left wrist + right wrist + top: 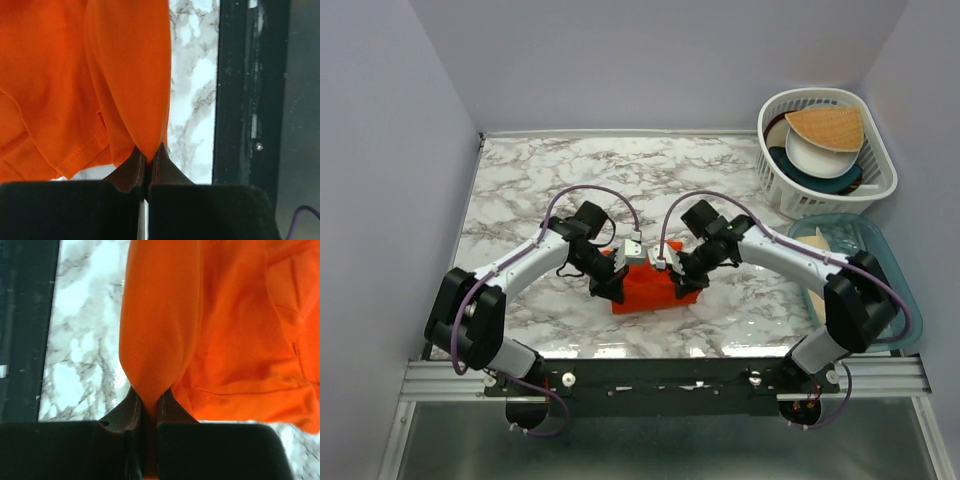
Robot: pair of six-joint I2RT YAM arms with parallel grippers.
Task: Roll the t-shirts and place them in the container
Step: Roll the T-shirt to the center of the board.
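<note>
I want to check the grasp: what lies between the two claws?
Only the bunched orange-red t-shirt, pinched by the left claw and the right claw; the top view shows it.

Left arm (520, 262) and right arm (790, 255) angled inward, jaws pinched tight.

The marble-patterned table (520, 190) carries the bunched orange t-shirt (645, 292), a white basket (810, 205) and a teal tray (865, 235).

Desk (520, 190): white marble-pattern top with grey veining, evenly lit. Walls: plain pale lavender-grey panels at left (380, 180), far (650, 60) and right (930, 90). Near edge: aluminium rail (440, 378), dull grey surface (650, 445) beyond it.
</note>
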